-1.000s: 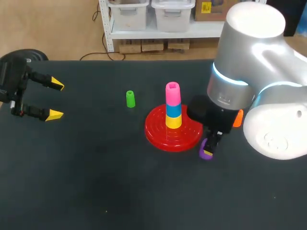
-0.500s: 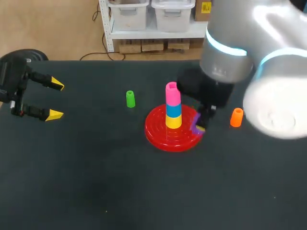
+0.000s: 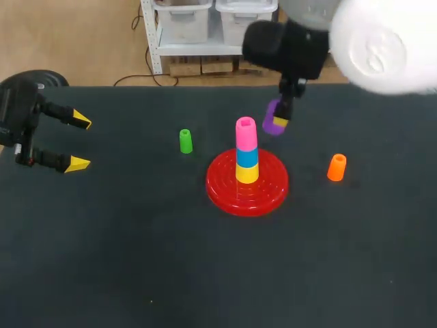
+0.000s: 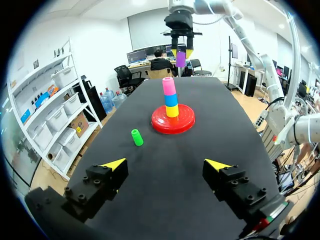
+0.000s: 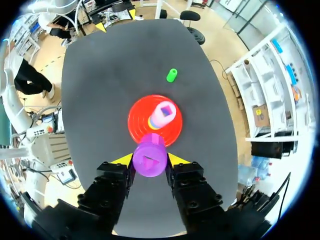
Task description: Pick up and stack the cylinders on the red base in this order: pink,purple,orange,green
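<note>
The red base (image 3: 247,186) carries a stack of yellow, blue and pink cylinders, the pink cylinder (image 3: 246,132) on top. My right gripper (image 3: 280,121) hangs high in the air just right of the stack, shut on the purple cylinder (image 3: 274,119). Seen from the right wrist, the purple cylinder (image 5: 149,159) sits between the yellow fingertips, above the near rim of the red base (image 5: 155,120). The green cylinder (image 3: 185,141) stands left of the base, the orange cylinder (image 3: 336,167) to its right. My left gripper (image 3: 77,142) stands open at the table's left edge, holding nothing.
From the left wrist, the green cylinder (image 4: 136,137) stands ahead of the open fingers, with the red base (image 4: 173,119) and its stack further on. The dark table (image 3: 171,260) holds nothing else.
My right gripper has lifted the purple cylinder from the table right of the base and carried it up and back, well above the stack's top. The left arm stays still.
</note>
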Controlling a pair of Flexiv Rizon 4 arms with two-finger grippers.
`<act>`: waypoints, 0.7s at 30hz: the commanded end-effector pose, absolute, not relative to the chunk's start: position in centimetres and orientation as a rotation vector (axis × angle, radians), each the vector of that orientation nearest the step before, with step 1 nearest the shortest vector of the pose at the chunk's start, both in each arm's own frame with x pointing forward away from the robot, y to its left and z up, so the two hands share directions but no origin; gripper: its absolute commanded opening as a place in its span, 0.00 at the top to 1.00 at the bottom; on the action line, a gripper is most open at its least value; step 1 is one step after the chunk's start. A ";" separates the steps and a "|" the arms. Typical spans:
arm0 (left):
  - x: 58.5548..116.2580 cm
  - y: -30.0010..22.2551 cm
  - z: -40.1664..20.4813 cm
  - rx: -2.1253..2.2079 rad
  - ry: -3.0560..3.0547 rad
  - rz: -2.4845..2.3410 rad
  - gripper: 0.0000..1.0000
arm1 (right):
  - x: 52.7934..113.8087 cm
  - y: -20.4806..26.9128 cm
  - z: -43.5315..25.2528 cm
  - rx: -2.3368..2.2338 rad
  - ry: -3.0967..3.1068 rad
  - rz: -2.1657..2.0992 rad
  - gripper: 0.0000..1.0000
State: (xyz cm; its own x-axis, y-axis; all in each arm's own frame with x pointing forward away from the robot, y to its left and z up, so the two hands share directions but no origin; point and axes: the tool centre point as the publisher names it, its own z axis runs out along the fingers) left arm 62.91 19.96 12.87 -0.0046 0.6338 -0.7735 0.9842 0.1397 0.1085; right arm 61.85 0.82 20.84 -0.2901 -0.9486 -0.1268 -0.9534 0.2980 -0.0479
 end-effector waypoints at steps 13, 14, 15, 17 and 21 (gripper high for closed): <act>62.8 20.0 12.8 1.568 1.713 -0.630 0.00 | 65.6 3.8 20.4 -1.976 2.463 0.151 1.00; 62.8 20.0 12.8 1.568 1.713 -0.630 0.00 | 65.6 3.8 20.2 -1.979 2.464 0.152 1.00; 62.8 20.0 12.8 1.568 1.713 -0.630 0.00 | 65.6 3.8 20.1 -1.984 2.468 0.168 1.00; 62.8 20.0 12.8 1.568 1.713 -0.630 0.00 | 65.5 3.8 19.9 -1.989 2.468 0.168 1.00; 62.8 20.0 12.8 1.568 1.713 -0.630 0.00 | 65.3 4.1 19.4 -2.011 2.462 0.197 1.00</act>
State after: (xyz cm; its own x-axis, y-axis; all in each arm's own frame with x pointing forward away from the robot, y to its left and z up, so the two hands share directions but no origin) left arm 62.91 19.96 12.87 -0.0047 0.6338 -0.7735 0.9842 0.1397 0.1085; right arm 64.96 3.90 19.52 -0.2055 -0.9775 -0.0467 -0.9751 0.2005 0.0948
